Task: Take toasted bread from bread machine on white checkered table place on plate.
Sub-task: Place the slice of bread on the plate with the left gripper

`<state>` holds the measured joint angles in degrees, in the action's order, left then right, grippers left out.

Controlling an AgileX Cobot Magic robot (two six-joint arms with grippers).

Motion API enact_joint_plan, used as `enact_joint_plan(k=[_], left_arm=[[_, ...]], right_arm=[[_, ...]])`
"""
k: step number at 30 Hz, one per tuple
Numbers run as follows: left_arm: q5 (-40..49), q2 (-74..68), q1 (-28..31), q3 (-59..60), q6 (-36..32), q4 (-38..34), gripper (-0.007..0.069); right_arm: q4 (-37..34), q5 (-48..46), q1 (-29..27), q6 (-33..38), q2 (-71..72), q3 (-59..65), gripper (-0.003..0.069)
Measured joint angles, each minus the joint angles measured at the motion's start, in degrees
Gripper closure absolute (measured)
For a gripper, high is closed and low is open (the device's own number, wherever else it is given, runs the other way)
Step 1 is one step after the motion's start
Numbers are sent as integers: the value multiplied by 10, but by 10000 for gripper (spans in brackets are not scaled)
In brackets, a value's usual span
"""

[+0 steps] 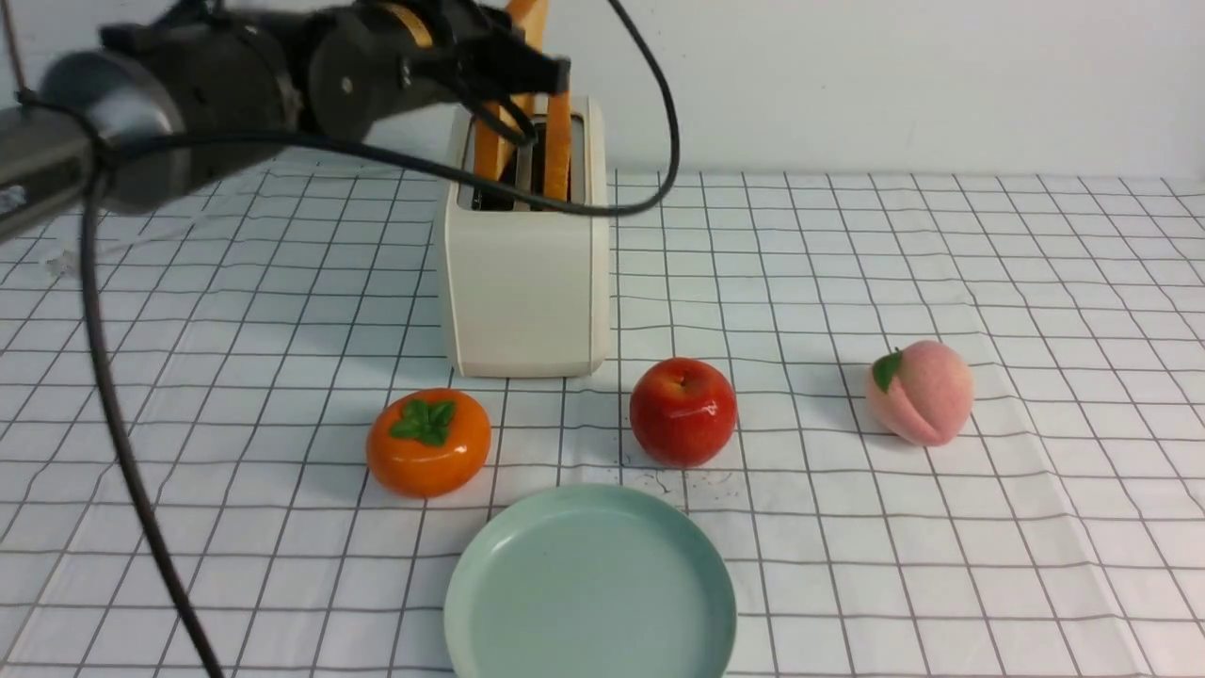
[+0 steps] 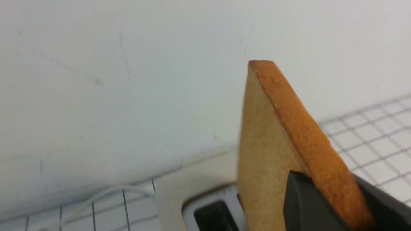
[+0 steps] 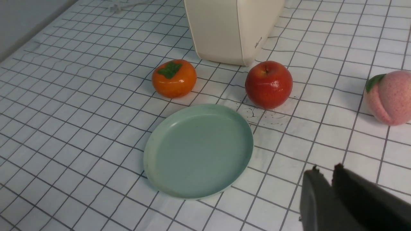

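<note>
The cream-white bread machine (image 1: 522, 273) stands at the back middle of the white checkered table (image 1: 988, 282). My left gripper (image 1: 513, 71) is above its slots, shut on one slice of toasted bread (image 2: 269, 150), which is partly raised out of the left slot and tilted. In the left wrist view my left gripper (image 2: 340, 205) clamps the slice's orange-brown crust. The second slice (image 1: 558, 141) stands upright in the right slot. The mint-green plate (image 1: 588, 584) lies empty at the front middle. My right gripper (image 3: 324, 168) is shut and empty, above the cloth beside the plate (image 3: 199, 150); it is out of the front view.
An orange persimmon (image 1: 428, 441), a red apple (image 1: 682, 411) and a pink peach (image 1: 920, 392) lie in a row between toaster and plate. The left arm's black cable (image 1: 122, 424) hangs over the table's left side. A white power cord (image 2: 106, 192) runs behind the toaster.
</note>
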<state>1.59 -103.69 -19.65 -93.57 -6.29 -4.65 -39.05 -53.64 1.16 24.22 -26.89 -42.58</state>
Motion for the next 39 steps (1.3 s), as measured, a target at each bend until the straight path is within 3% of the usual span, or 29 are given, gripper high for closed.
enact_joint_plan(k=[2, 6, 11, 14, 20, 26, 30, 39], left_arm=[[7, 20, 0, -1, 0, -3, 525], [112, 108, 0, -3, 0, -55, 525], [368, 205, 0, -2, -10, -166, 525], [463, 240, 0, 29, -15, -207, 525], [491, 280, 0, 169, -48, -299, 525], [449, 252, 0, 373, -201, -499, 525], [432, 219, 0, 409, -266, -569, 525], [394, 147, 0, 414, -296, -599, 525]], right_arm=[[0, 0, 0, 2, 0, 0, 582], [0, 1, 0, 6, 0, 0, 589], [-6, 9, 0, 10, 0, 0, 629], [-19, 13, 0, 20, 0, 0, 651], [-78, 14, 0, 84, 0, 0, 660], [-173, 11, 0, 176, 0, -2, 660], [-186, 10, 0, 194, 0, -21, 659], [-187, -10, 0, 199, 0, -32, 659]])
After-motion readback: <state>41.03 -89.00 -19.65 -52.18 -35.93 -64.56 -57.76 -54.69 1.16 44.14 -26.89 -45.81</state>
